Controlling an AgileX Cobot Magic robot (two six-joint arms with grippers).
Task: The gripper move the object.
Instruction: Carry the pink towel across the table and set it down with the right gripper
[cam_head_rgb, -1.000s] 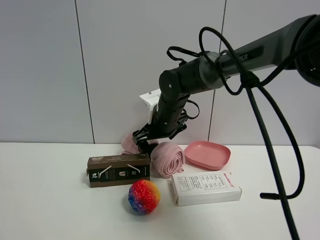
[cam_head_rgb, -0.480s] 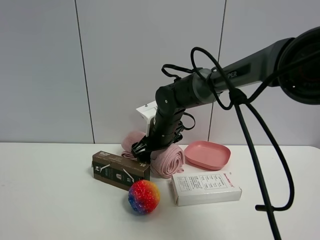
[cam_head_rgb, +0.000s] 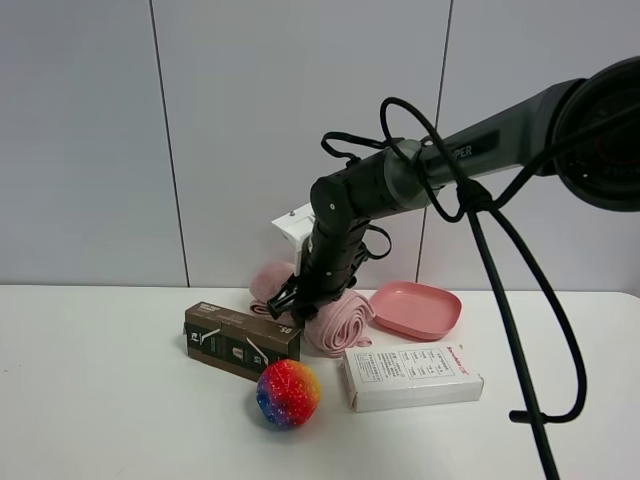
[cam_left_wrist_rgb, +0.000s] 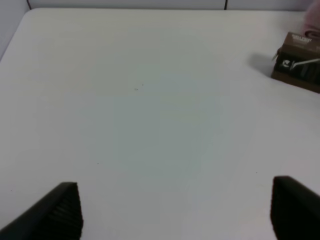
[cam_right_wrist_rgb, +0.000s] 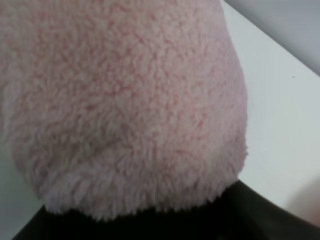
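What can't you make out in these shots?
Right gripper: in the high view its fingertips are lost between towel and brown box; open or shut unclear.
Right wrist view: blurred towel fills the frame, hiding the fingers.
Left wrist view: the frame edge cuts off the brown box.
White box print: too small.

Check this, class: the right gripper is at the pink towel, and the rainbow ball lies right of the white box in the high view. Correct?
No. The exterior high view shows the rainbow ball left of the white box; the right gripper is at the pink towel.
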